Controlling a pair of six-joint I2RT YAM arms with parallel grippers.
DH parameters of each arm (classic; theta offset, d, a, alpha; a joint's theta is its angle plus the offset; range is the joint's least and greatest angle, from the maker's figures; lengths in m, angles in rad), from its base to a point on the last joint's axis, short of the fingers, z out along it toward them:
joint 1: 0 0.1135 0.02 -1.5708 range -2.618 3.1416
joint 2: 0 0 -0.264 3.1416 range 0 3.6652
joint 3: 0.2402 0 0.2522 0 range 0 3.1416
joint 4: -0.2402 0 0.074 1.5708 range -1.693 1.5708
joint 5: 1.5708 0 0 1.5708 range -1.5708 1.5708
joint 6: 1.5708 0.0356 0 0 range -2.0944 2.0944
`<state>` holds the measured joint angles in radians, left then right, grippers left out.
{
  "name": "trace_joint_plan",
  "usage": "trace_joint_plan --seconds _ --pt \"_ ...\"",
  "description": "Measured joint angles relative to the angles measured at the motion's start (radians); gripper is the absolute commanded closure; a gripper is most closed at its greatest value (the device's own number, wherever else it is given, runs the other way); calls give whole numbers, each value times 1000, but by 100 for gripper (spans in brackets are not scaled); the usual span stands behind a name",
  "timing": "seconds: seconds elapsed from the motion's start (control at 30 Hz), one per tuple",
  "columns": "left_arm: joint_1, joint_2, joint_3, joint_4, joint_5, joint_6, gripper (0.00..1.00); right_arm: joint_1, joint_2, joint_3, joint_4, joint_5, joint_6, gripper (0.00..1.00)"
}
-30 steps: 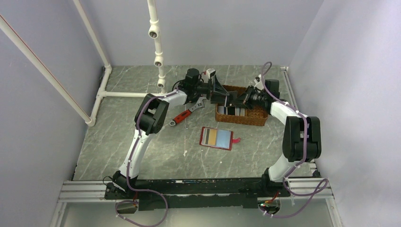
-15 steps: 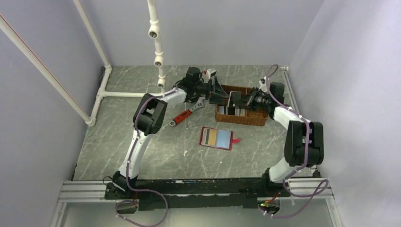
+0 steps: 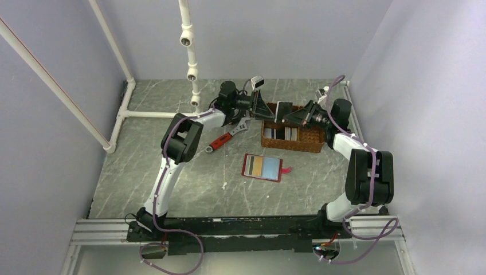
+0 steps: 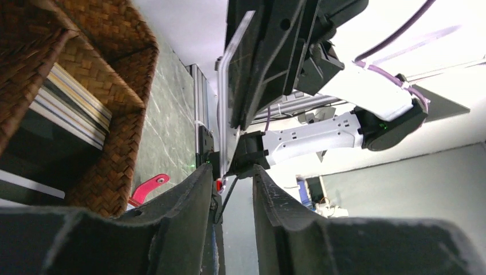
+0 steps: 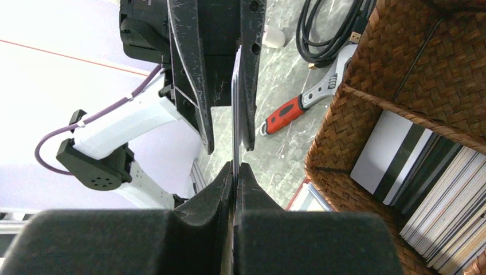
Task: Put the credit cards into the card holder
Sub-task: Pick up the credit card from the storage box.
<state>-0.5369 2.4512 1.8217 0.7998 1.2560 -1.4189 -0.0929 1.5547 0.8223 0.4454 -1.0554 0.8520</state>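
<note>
A dark credit card [image 3: 283,110] with a pale edge hangs upright above the wicker basket [image 3: 309,146]. My right gripper [image 3: 293,118] is shut on it, and in the right wrist view the pads [image 5: 247,182] pinch the thin card [image 5: 235,114]. From the other side my left gripper [image 3: 271,112] faces it. Its jaws stand apart on either side of the card's edge [image 4: 232,74], with a gap showing. The dark-red card holder [image 3: 262,167] lies open on the table in front of the basket, showing a tan card and a pale blue card and its red tab [image 4: 148,188].
More cards [image 5: 401,154] stand in the divided basket [image 5: 367,74]. A red-handled wrench [image 3: 226,139] lies to the left of the basket. A white pipe frame [image 3: 192,57] stands at the back left. A black cable [image 5: 326,28] lies coiled to the left of the basket.
My right gripper has lifted the card higher above the basket, toward the back. My left gripper rose with it, and its jaws have narrowed around the card's edge.
</note>
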Motion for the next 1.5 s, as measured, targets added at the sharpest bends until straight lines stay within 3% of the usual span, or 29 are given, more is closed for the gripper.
trace_joint_plan --seconds 0.13,0.5,0.6,0.7,1.13,1.3,1.37,1.5 --pt "0 0 0 110 20 -67 70 0 0 -10 39 -20 27 100" --pt "0 0 1 120 27 -70 66 0 0 -16 99 -37 66 100" --pt "-1 0 8 122 27 -79 70 0 0 -16 105 -44 69 100" --pt "-3 0 24 128 27 -98 81 3 0 -16 111 -49 77 100" --pt "-6 1 26 146 30 -114 84 8 0 -16 138 -69 95 100" --pt "-8 1 26 144 29 -112 94 11 0 -16 138 -72 95 100" --pt "-8 1 26 141 29 -112 100 11 0 -16 137 -72 93 91" --pt "-4 1 26 116 29 -86 100 11 0 -14 92 -59 54 92"
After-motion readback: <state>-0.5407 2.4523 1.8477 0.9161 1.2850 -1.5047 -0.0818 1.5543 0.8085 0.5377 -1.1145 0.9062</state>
